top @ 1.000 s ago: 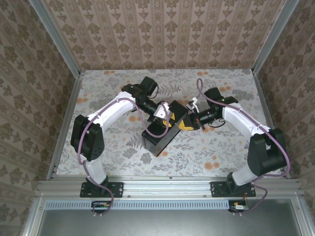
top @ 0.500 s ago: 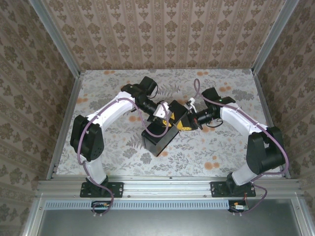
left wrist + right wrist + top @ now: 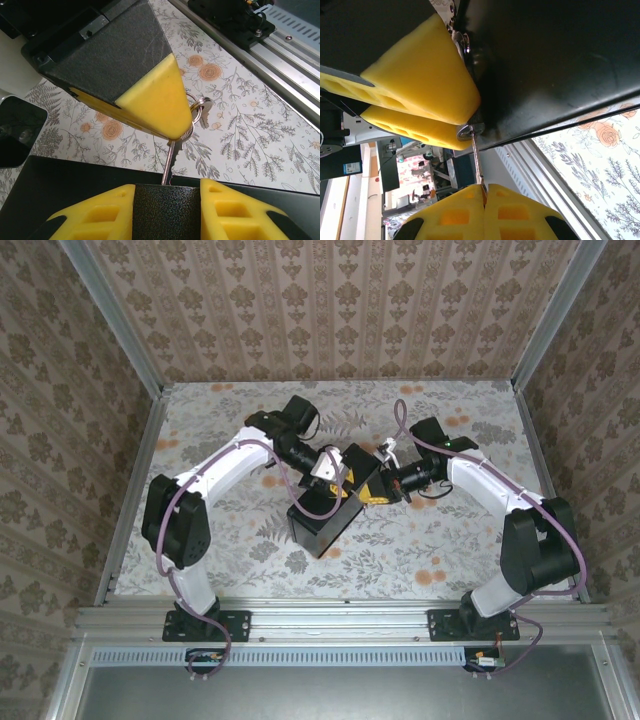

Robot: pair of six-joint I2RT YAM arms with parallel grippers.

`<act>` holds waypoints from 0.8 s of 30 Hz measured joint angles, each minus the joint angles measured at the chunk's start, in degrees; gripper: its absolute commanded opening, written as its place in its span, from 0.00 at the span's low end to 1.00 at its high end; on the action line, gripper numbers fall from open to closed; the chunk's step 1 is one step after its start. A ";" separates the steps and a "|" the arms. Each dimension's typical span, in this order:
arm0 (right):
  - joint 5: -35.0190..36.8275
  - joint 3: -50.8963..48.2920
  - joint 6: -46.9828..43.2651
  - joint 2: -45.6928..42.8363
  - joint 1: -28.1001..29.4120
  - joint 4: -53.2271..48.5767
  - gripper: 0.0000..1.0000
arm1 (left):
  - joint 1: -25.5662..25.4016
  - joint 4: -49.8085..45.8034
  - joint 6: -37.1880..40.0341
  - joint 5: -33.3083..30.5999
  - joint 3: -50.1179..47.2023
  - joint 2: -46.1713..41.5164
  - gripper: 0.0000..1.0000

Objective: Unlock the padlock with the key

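Observation:
My left gripper (image 3: 167, 189) is shut on the padlock (image 3: 167, 212). The face of it that shows between my yellow fingers (image 3: 95, 212) looks dark and textured, and no brass colour is visible. The silver key (image 3: 170, 161) runs blade-first into that block's far edge. My right gripper (image 3: 484, 188) is shut on the key (image 3: 476, 160), whose tip meets the lock's round metal keyhole end (image 3: 467, 131). A key ring (image 3: 199, 106) hangs beside the right finger (image 3: 150, 95). From above, both grippers (image 3: 340, 483) (image 3: 388, 487) meet over the black box's long right side.
The black box (image 3: 330, 510) lies diagonally mid-table, its dark side (image 3: 555, 55) close above the right gripper. Floral tablecloth (image 3: 430, 540) surrounds it. The aluminium rail (image 3: 340, 620) runs along the near edge; patterned walls enclose three sides.
The right gripper has shifted slightly left, towards the box and the left gripper, carrying the key with it. The left arm and the box have stayed put.

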 measured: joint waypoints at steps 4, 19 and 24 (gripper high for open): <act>-0.11 0.00 -0.02 0.00 0.00 0.09 0.00 | 0.07 0.07 0.00 0.00 -0.09 -0.09 0.19; -0.31 -0.09 1.38 0.00 0.00 0.96 0.00 | 0.02 0.33 0.00 -0.46 -0.33 -0.50 0.19; -0.17 0.28 1.53 0.00 0.20 0.76 0.00 | -0.13 0.63 -0.02 -0.87 -0.48 -0.74 0.19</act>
